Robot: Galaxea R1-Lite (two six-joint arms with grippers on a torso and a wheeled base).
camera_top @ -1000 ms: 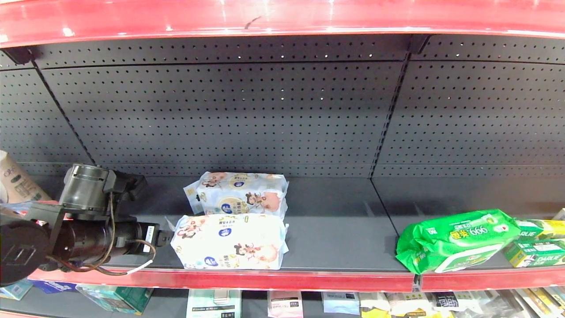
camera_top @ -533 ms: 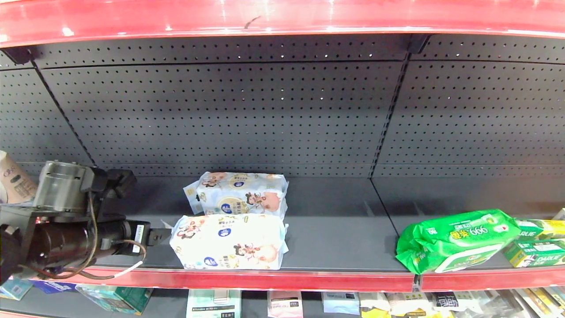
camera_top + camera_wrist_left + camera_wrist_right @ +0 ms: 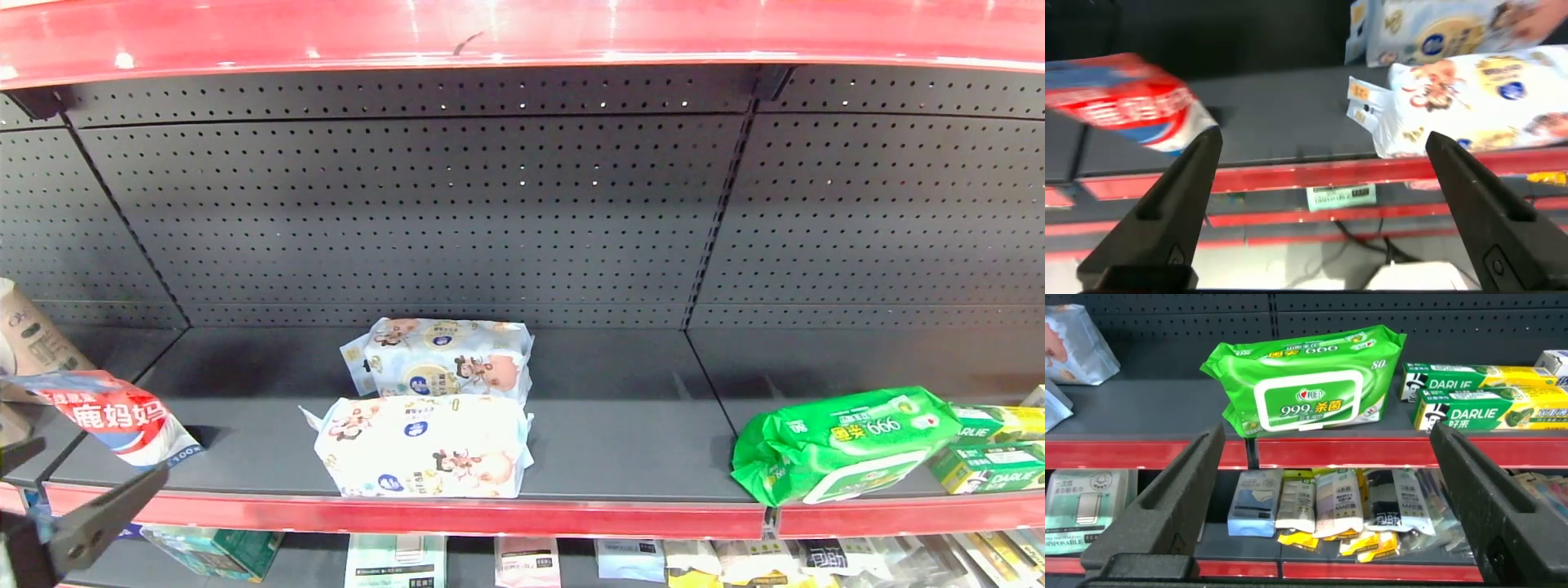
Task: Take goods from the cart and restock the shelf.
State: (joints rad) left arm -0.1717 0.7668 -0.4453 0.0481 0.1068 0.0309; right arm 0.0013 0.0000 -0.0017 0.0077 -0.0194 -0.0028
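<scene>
Left wrist view: the left gripper (image 3: 1323, 135) is held with its fingers spread wide and nothing between them, in front of the red lip (image 3: 408, 516) of the shelf (image 3: 620, 441). The front tissue pack (image 3: 424, 447) is laid lengthwise at that lip, directly ahead of the rear tissue pack (image 3: 445, 358), presumably so that the row is faced toward shoppers. The right gripper (image 3: 1327, 429) is likewise spread and empty, opposite a green wipes pack (image 3: 1306, 376). The shelf is dark and flat, backed by a perforated panel (image 3: 424, 212); a red-and-blue pack (image 3: 122, 416) lies tilted at its left.
</scene>
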